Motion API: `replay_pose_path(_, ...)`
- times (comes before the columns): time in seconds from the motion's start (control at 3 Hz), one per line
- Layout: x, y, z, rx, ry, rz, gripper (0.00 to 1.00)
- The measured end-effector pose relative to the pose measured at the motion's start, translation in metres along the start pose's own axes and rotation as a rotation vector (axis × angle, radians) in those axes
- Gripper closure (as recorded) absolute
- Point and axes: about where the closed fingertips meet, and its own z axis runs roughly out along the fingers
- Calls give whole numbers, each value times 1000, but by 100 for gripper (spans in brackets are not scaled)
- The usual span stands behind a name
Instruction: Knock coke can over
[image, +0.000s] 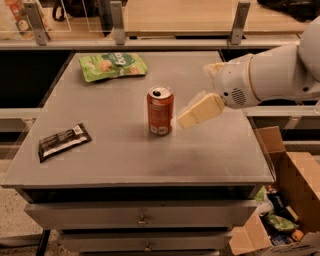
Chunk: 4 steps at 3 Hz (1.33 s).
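While the gripper (187, 119), open or closed you cannot tell, hangs just beside the upright can (160, 111) on its right-edge side, strike high, toward the left edge of the bench (125, 167).

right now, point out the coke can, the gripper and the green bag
coke can (160, 112), camera view, on its red side wall
gripper (184, 120), camera view, on its tip, just right of the can
green bag (112, 66), camera view, on its middle
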Motion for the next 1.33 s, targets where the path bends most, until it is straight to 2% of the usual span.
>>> replay_pose_path(0.33, -3, 3, 4, -5, -20, -20, 0)
replay_pose_path(0.67, 3, 7, 29, -18, -101, -7, 0)
replay_pose_path(1.33, 16, 10, 77, -32, -308, 49, 0)
